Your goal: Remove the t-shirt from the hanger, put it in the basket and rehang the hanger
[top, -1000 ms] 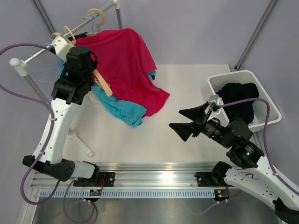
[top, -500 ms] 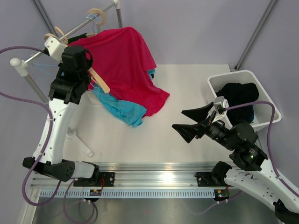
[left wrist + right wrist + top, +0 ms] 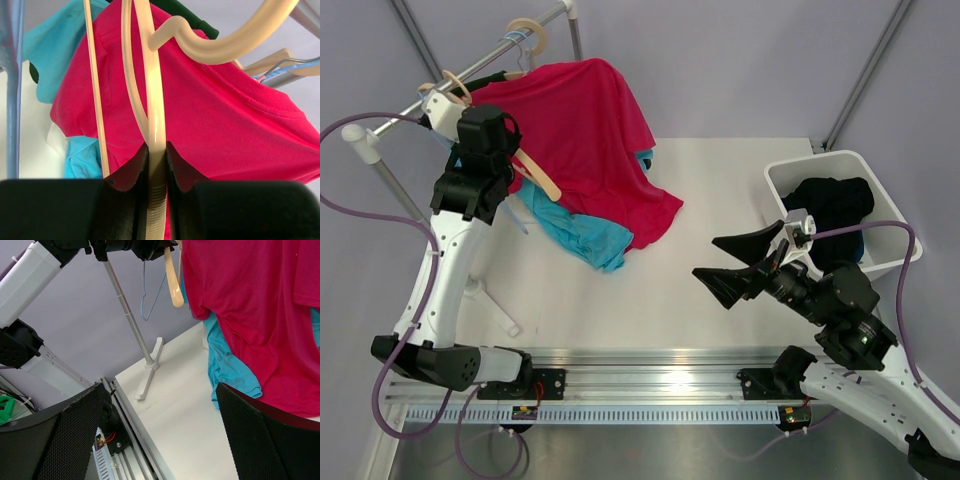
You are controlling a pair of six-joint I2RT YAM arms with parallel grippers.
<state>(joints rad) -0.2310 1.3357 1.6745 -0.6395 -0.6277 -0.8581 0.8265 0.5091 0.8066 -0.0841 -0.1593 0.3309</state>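
Note:
A red t-shirt (image 3: 590, 130) hangs from the rack and trails down onto the table; it fills the background in the left wrist view (image 3: 240, 130). The cream wooden hanger (image 3: 535, 172) pokes out at the shirt's left edge. My left gripper (image 3: 510, 160) is up at the rail, shut on the hanger's shaft (image 3: 156, 165), and the jaws press it from both sides. My right gripper (image 3: 705, 257) hovers wide open over the table right of the shirt's hem, with nothing between its fingers. The right wrist view shows the red t-shirt (image 3: 260, 305) and the hanger's tip (image 3: 172, 285).
A turquoise garment (image 3: 580, 235) lies under the shirt. The rack's rail (image 3: 470, 70) carries other hangers (image 3: 525, 35), and its post (image 3: 390, 180) and foot (image 3: 495, 305) stand at the left. A white bin (image 3: 895, 225) holding dark clothing (image 3: 830, 205) sits at the right.
My left gripper has shifted a little at the rail with the hanger still in it. My right gripper has drawn back slightly to the right, still open.

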